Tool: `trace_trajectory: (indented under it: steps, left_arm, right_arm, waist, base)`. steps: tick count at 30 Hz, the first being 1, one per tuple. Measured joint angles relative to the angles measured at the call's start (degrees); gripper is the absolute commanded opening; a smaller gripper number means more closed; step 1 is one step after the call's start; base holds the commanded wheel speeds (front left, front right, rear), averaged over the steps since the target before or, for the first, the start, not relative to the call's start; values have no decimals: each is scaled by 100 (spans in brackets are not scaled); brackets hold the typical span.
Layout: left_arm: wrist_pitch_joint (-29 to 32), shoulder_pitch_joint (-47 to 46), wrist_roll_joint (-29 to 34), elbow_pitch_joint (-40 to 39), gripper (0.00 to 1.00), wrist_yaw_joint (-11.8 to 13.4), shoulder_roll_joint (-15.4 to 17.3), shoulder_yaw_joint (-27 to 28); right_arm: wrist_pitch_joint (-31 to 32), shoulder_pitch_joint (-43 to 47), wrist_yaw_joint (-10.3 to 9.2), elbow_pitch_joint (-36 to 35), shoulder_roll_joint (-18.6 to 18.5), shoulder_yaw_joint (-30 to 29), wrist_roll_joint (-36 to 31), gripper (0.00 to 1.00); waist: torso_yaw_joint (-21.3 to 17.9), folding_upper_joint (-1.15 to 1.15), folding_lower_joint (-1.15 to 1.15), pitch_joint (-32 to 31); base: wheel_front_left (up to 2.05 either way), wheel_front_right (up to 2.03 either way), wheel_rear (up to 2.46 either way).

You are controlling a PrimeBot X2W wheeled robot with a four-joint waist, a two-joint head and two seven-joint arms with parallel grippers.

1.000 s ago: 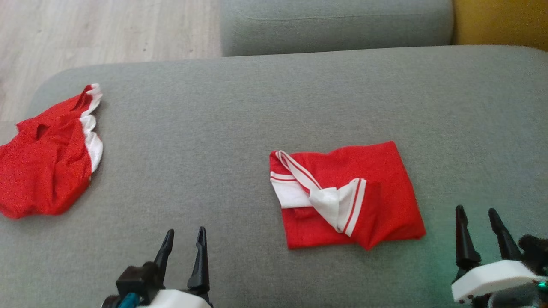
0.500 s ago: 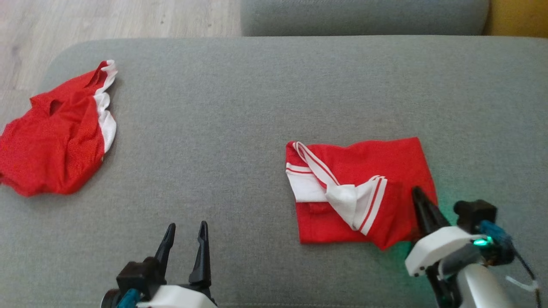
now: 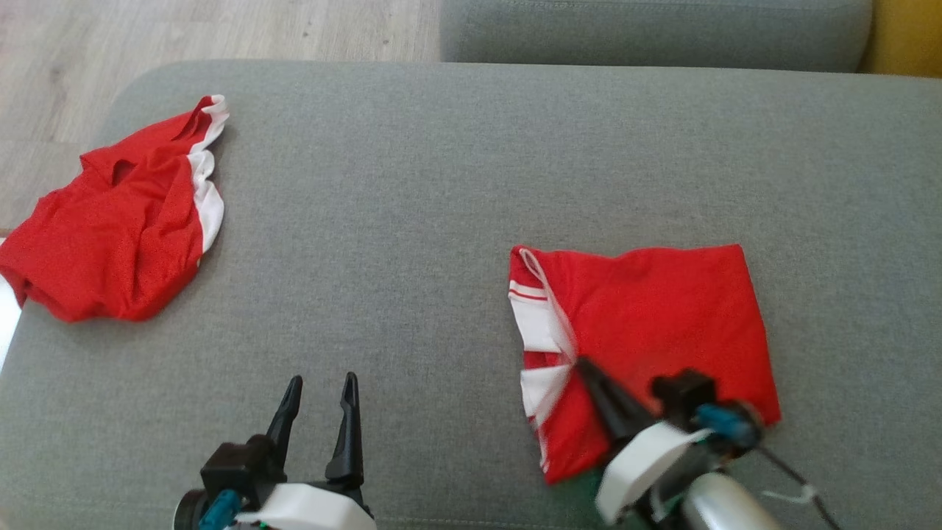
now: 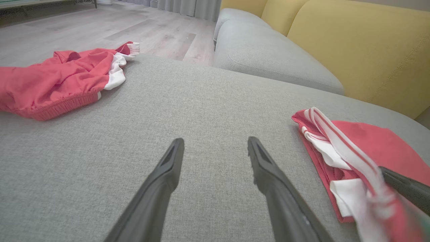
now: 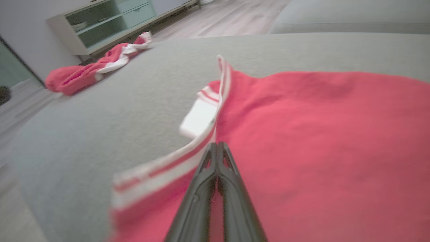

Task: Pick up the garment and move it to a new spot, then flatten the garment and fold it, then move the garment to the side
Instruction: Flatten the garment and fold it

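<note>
Clearly, garment [image 3: 662, 309] striped edge pinched in right gripper [image 3: 583, 364].

Left gripper [image 3: 321, 379]: two long, tapering black fingers [image 3: 344, 442] on a black block [image 3: 235, 471], white wrist housing [image 3: 309, 511], teal connector [image 3: 215, 510]. Right gripper [image 3: 585, 366]: identical fingers, white housing, silver forearm [image 3: 721, 508], teal connector, thin pale cable [image 3: 791, 492].

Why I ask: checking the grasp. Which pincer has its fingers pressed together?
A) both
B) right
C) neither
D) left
B: the fingers of the right pincer meet at the striped edge of the folded garment; the left pincer stands open.
</note>
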Motion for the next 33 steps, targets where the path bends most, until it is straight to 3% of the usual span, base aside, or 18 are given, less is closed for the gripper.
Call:
trace_trajectory:
  steps: [4, 8, 12, 17, 19, 20, 21, 25, 33]
  left_arm:
    - [0, 5, -2, 7, 100, 3, -1, 1]
    - [0, 18, -3, 7, 100, 10, -1, 7]
    - [0, 28, -3, 4, 100, 27, 0, 42]
    - [0, 141, -1, -2, 100, 24, 0, 190]
    - [0, 238, -1, -2, 100, 18, 1, 244]
    - [0, 289, -1, -2, 100, 18, 1, 254]
    - [0, 332, 0, -4, 100, 16, 1, 263]
    - [0, 388, 138, 0, 100, -9, 1, 342]
    - [0, 396, 293, 130, 100, -112, 1, 415]
  right_arm:
    - [119, 108, 0, -162, 36, 498, 229, 0]
    - [191, 154, 0, -204, 32, 537, 253, 0]
    - [180, 261, 0, -453, -35, 168, 249, 0]
    - [141, 633, 0, -982, -267, -789, 92, 0]
    - [142, 866, 0, -1193, -323, -1201, -27, 49]
    - [140, 989, 0, -1301, -349, -1384, -113, 96]
    - [132, 1106, 0, -1407, -366, -1573, -208, 100]
    - [-68, 1431, 0, -1612, -363, -2230, -404, 100]
    - [-431, 1717, 0, -1495, -275, -2504, -404, 100]
  waist:
    - [-12, 0, 0, -54]
    - [-43, 0, 0, -126]
    - [-104, 0, 0, -240]
    - [-215, 0, 0, -432]
    - [-262, 0, 0, -512]
    - [-288, 0, 0, -546]
    - [-315, 0, 0, -569]
    - [-371, 0, 0, -631]
    - [-355, 0, 0, -657]
  base:
    - [0, 0, 0]
    - [0, 0, 0]
    - [0, 0, 0]
    - [0, 0, 0]
    - [0, 0, 0]
    - [0, 0, 0]
    - [0, 0, 0]
    - [0, 0, 0]
    - [0, 0, 0]
